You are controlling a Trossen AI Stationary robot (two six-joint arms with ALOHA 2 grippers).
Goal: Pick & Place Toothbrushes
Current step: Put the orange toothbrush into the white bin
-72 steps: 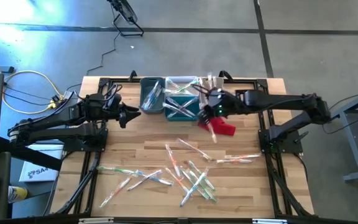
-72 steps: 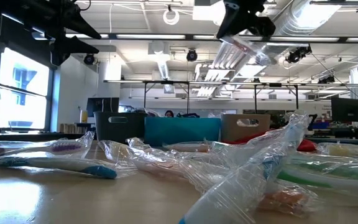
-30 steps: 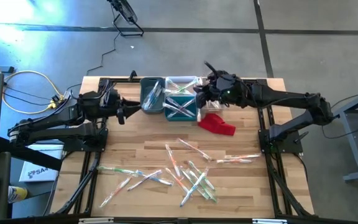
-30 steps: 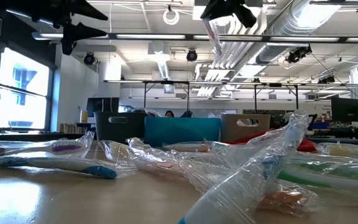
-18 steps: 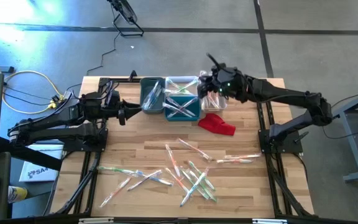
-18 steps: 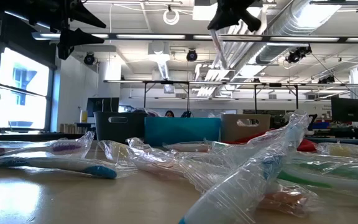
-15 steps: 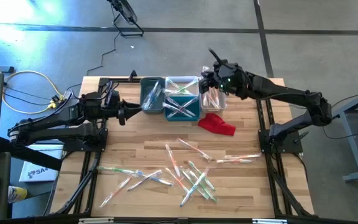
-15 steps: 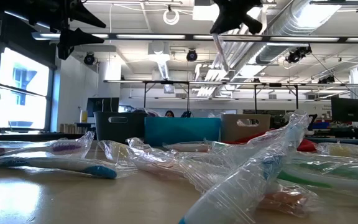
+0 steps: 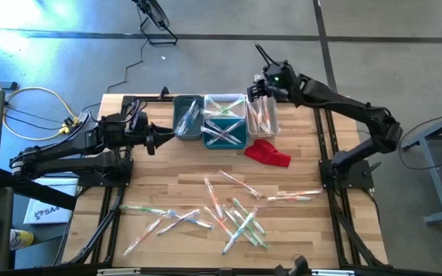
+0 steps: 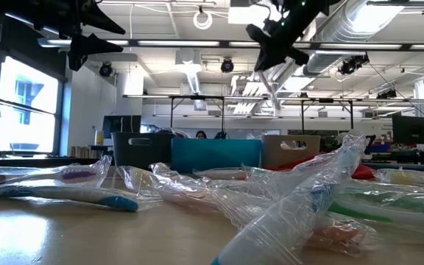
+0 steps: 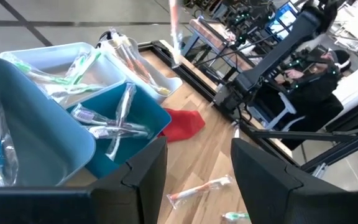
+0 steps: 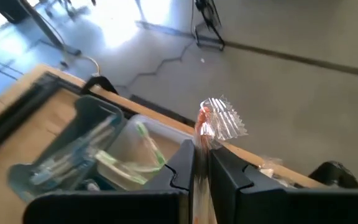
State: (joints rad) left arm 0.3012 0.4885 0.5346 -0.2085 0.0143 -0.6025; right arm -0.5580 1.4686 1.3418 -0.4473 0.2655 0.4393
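Observation:
My right gripper [image 9: 258,86] hangs high over the far end of the white bin [image 9: 262,115] and is shut on one wrapped toothbrush with an orange handle [image 12: 202,127]. The same toothbrush [image 11: 174,31] shows hanging above the bins in the left wrist view. Several more wrapped toothbrushes [image 9: 232,215] lie loose on the near half of the wooden table. Others lie inside the grey bin [image 9: 188,116], the teal bin [image 9: 225,132] and the clear bin [image 9: 222,103]. My left gripper [image 11: 194,180] waits open, left of the grey bin, with nothing between its fingers. My right gripper pinches the toothbrush between its two fingers [image 12: 182,165]. The orange part and the crinkled wrapper end [image 12: 222,118] stick out past the fingertips. The gripper slants downward from the table's right. The toothbrush is lifted clear of everything and hangs nearly upright over the bins.
A red cloth [image 9: 268,152] lies on the table just in front of the white bin. The bins stand in a row at the table's far edge. A black frame rail [image 9: 324,138] runs along the table's right side. Bare wood lies between the bins and the loose toothbrushes.
My right gripper has swung toward the table's far edge with the toothbrush still between its fingers, going from just in front of the near end of the white bin to above the far end of the white bin. It has stayed shut. The toothbrush stays lifted clear.

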